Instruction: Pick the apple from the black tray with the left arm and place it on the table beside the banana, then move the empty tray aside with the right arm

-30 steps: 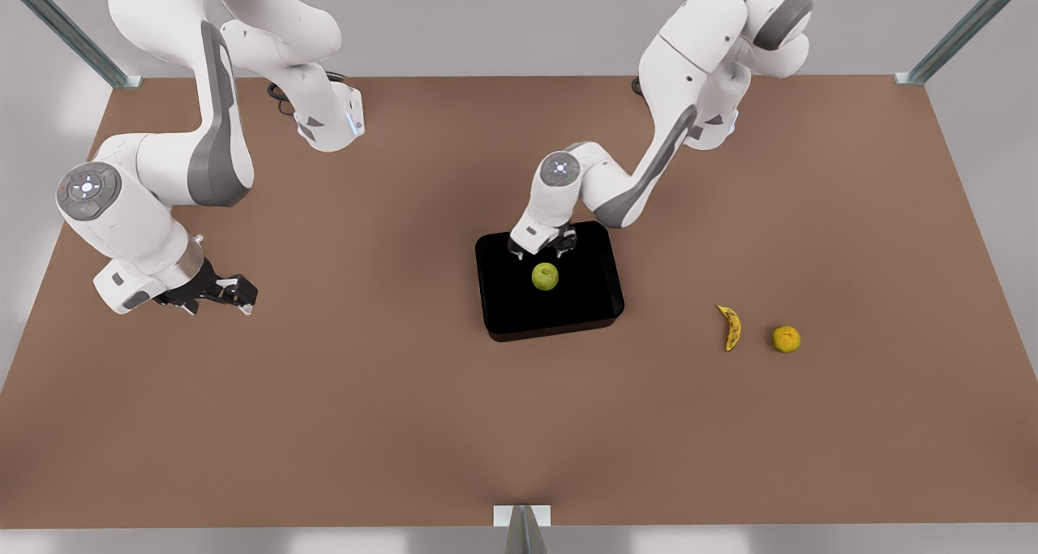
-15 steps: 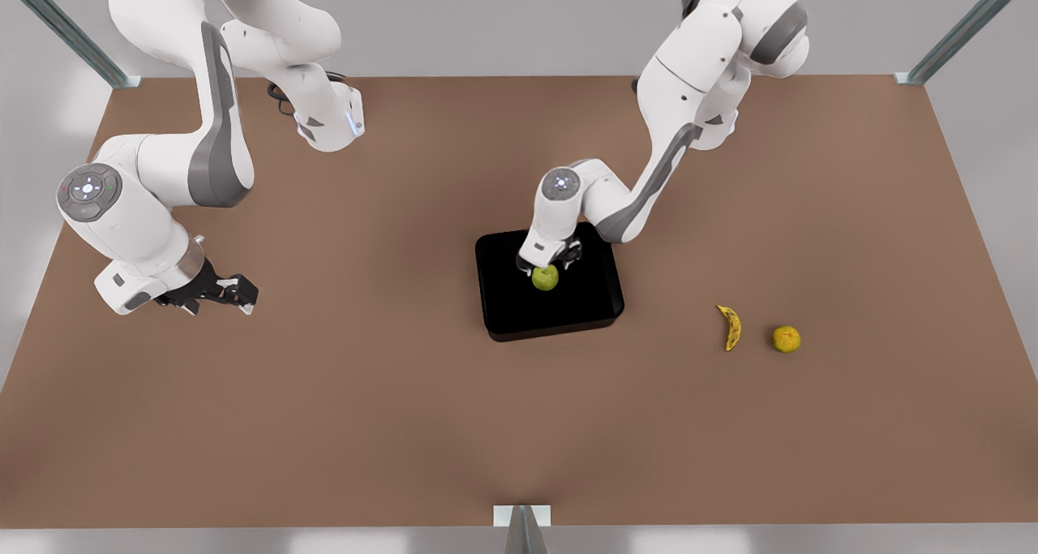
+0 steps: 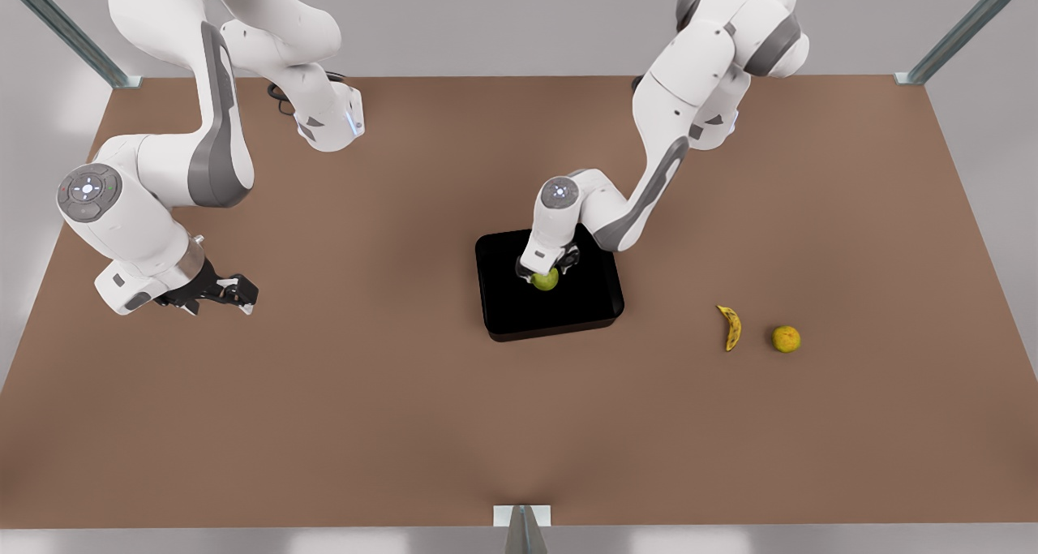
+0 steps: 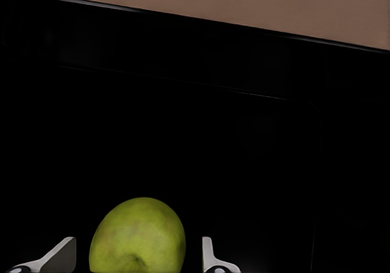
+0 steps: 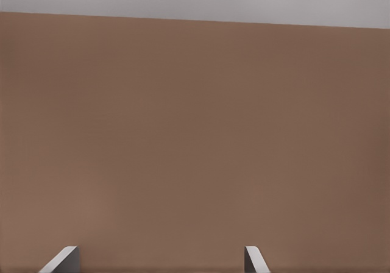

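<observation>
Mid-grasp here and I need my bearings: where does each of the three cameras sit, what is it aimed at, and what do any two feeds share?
Front view: high above the table, looking down on both arms, the black tray, banana.
Left wrist view: on the arm over the tray, aimed at the apple between its open fingertips.
Right wrist view: on the waiting arm at the front view's left, facing bare table past open fingertips.
Shared: front and left wrist views show the apple and left gripper.

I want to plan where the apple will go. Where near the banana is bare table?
Bare table lies between the black tray and the banana, and in front of both. It is tighter between the banana and the orange fruit. The left end effector straddles the apple.
</observation>
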Motion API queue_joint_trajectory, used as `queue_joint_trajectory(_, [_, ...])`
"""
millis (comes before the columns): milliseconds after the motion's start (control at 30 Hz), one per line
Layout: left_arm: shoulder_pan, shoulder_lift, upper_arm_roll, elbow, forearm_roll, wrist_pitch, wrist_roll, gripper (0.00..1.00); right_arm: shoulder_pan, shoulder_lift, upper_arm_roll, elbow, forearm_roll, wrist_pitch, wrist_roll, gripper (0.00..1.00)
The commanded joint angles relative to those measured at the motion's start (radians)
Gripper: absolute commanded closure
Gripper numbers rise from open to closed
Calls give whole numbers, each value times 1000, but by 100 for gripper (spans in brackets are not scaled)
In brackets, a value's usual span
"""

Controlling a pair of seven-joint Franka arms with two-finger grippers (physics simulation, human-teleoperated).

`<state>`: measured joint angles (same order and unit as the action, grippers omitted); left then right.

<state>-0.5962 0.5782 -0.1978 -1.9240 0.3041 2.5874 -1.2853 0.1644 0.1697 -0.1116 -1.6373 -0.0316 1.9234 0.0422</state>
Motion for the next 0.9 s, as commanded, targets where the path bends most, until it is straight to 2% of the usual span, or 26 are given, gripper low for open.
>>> queue_joint_trajectory(0, [-2, 5, 0, 3, 1, 20, -80, 0, 0, -1, 0, 1, 1, -1, -5, 0])
queue_joint_trajectory(433, [-2, 48, 1, 2, 33, 34, -78, 0, 0, -1, 0, 1, 2, -1, -5, 0])
queue_joint_trajectory(467, [-2, 48, 1, 2, 33, 34, -78, 7, 0, -1, 0, 1, 2, 0, -5, 0])
queue_joint_trajectory(500, [-2, 48, 1, 2, 33, 33, -80, 19, 0, -1, 0, 1, 2, -1, -5, 0])
queue_joint_trajectory(533, [-2, 48, 1, 2, 33, 33, -80, 24, 0, -1, 0, 1, 2, 0, -5, 0])
queue_joint_trajectory(867, [6, -4, 8, 3, 33, -30, -78, 27, 0, -1, 0, 1, 2, -1, -5, 0])
